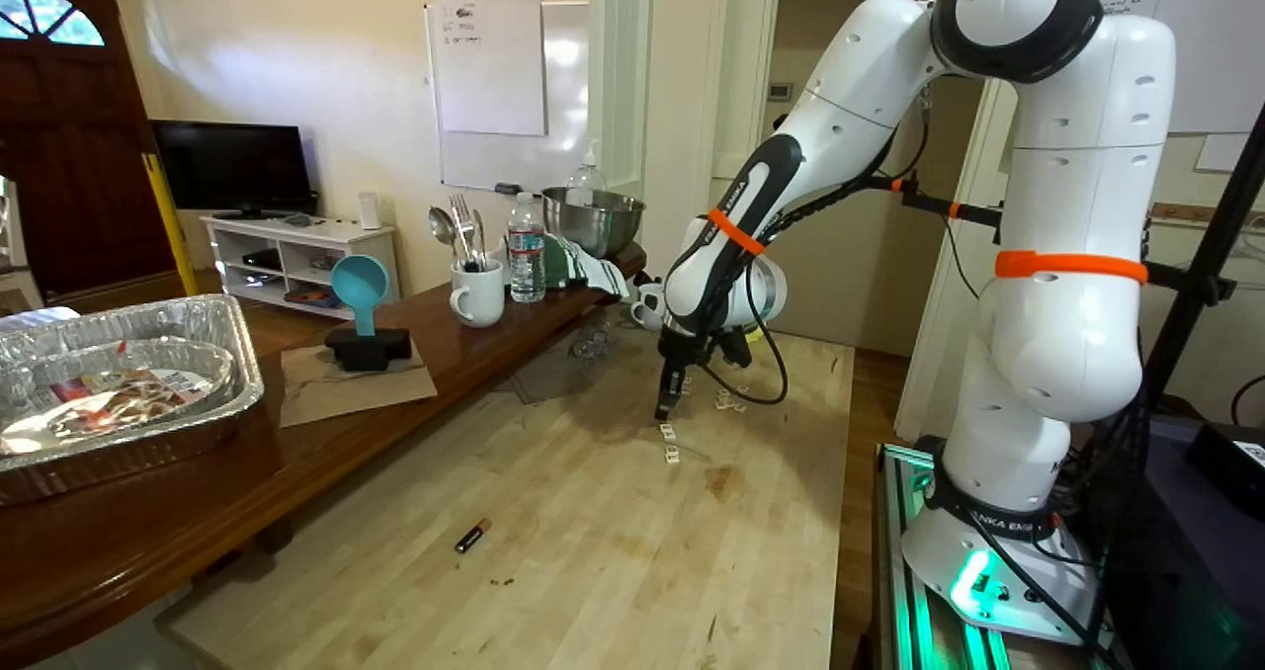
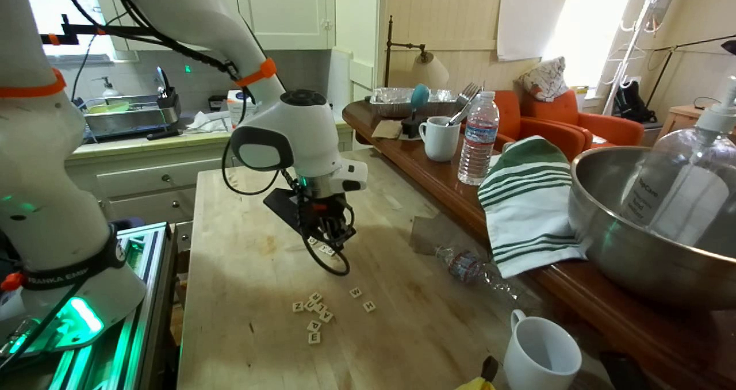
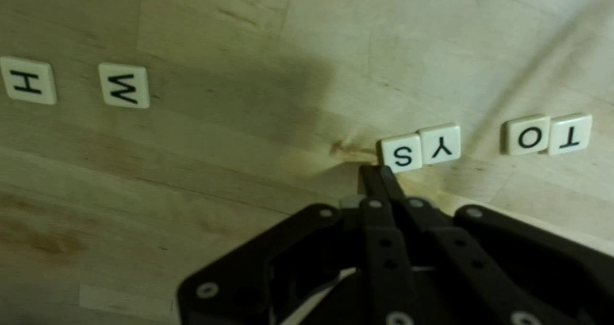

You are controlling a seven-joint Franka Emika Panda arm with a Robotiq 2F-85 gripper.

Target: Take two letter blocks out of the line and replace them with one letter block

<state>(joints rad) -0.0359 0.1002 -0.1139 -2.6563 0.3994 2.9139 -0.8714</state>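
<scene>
The line lies on the table as pale letter blocks in two touching pairs with a gap between. In the wrist view these are the S block [image 3: 402,153] and Y block [image 3: 440,144], then the O block [image 3: 527,134] and T block [image 3: 570,133]. The line also shows in both exterior views [image 1: 672,455] [image 2: 326,249], partly hidden by the gripper in one. My gripper [image 3: 375,169] is shut, its fingertips together at the S block's edge, with nothing seen between them; whether they touch it I cannot tell. A W block [image 3: 124,86] and H block [image 3: 28,80] lie apart.
Several loose letter blocks [image 2: 319,308] lie scattered nearer the camera in an exterior view. A battery [image 1: 472,536] lies on the table. A raised brown counter [image 1: 435,354] runs alongside with a bottle, mug and foil tray. A crumpled bottle [image 2: 466,266] and white mug [image 2: 540,352] stand near its edge.
</scene>
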